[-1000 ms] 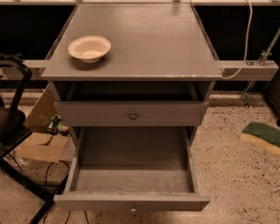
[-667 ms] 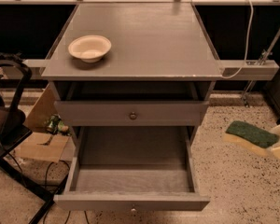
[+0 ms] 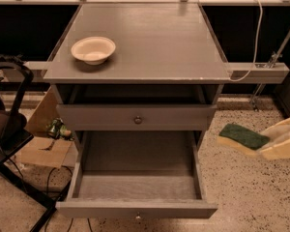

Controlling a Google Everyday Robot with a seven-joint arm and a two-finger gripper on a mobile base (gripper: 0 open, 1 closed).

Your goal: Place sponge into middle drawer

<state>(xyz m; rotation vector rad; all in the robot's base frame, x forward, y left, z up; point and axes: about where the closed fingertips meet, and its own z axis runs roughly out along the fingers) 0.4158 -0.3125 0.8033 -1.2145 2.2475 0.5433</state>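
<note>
Tool (image 3: 271, 142) at right edge clamps sponge (image 3: 242, 136) — bare floor (image 3: 234, 190) separates it from open middle drawer (image 3: 111, 209).

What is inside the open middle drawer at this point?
Only its bare grey floor shows in the middle drawer; the strip behind its front panel is hidden. The sponge is in the tool, right of the cabinet.

No lettering, label, brand or number is legible anywhere, whether on the grey surface (image 3: 150, 47), the open middle drawer (image 3: 135, 209), or the sponge (image 3: 241, 135) gripped by the pincer (image 3: 274, 140) at the frame's right edge.
</note>
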